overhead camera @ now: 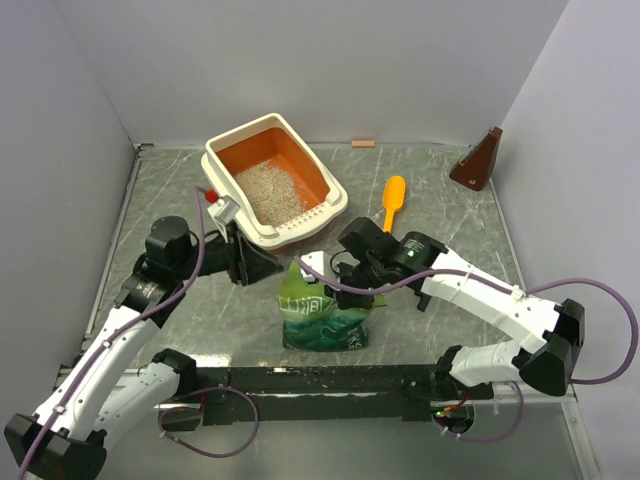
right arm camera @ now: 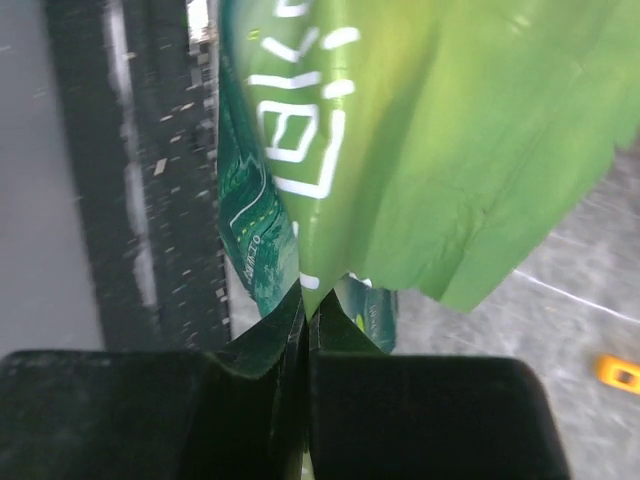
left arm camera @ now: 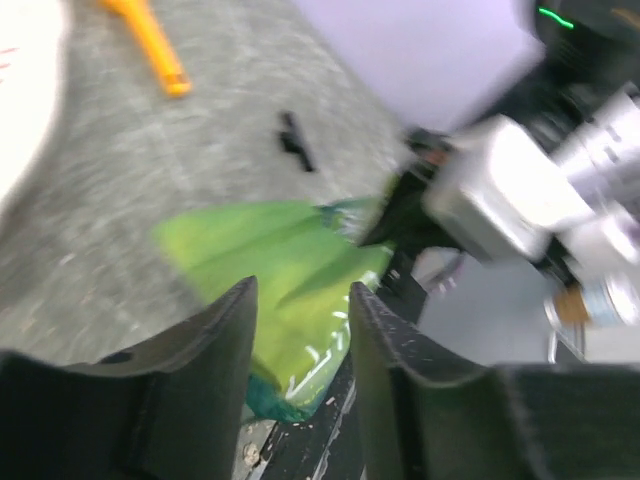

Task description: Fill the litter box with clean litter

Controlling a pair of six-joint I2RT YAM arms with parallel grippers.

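Note:
The litter box [overhead camera: 226,152], cream outside and orange inside, stands at the back centre. Pale clean litter [overhead camera: 270,192] covers part of its floor. A crinkled green bag [overhead camera: 322,315] stands in front of it, near the arms. My right gripper [overhead camera: 335,270] is shut on the bag's upper edge; in the right wrist view the fingers [right arm camera: 307,310] pinch a fold of the green bag [right arm camera: 420,150]. My left gripper [overhead camera: 272,266] hovers just left of the bag's top. It is open, and the bag [left arm camera: 270,260] shows beyond the gap between its fingers [left arm camera: 300,340].
An orange scoop [overhead camera: 393,200] lies right of the litter box, and its handle [left arm camera: 150,45] shows in the left wrist view. A brown wedge-shaped object [overhead camera: 478,160] stands at the far right. A small wooden block [overhead camera: 363,143] lies by the back wall. A black rail [overhead camera: 330,378] runs along the near edge.

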